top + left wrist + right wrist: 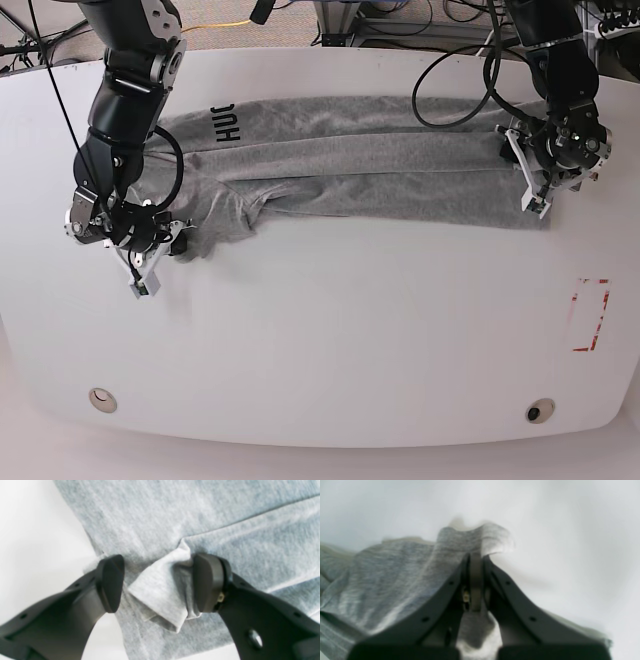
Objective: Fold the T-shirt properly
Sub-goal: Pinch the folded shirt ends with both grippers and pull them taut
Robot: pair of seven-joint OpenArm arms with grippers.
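The T-shirt [370,165] lies stretched out long across the far half of the white table [330,340], from about 9 o'clock to 3 o'clock. It is already folded into a narrow strip, and black letters show near its 9 o'clock end.

The right hand [475,557] is squeezed tight on a corner of the shirt at the 9 o'clock end. A little flap of grey cloth pokes up above its fingertips.

The left hand [157,582] is at the 3 o'clock end. Its two fingers are wide apart, with a small bunched-up bit of cloth between them. One finger touches the bump, but it is not pinched.

The shirt looks soft, light and floppy. It will sag and crumple if it is lifted from one spot only. It is not slippery or easy to break. I think the best places to hold are the two end corners, one in each hand, so the cloth stays flat when it is folded over.
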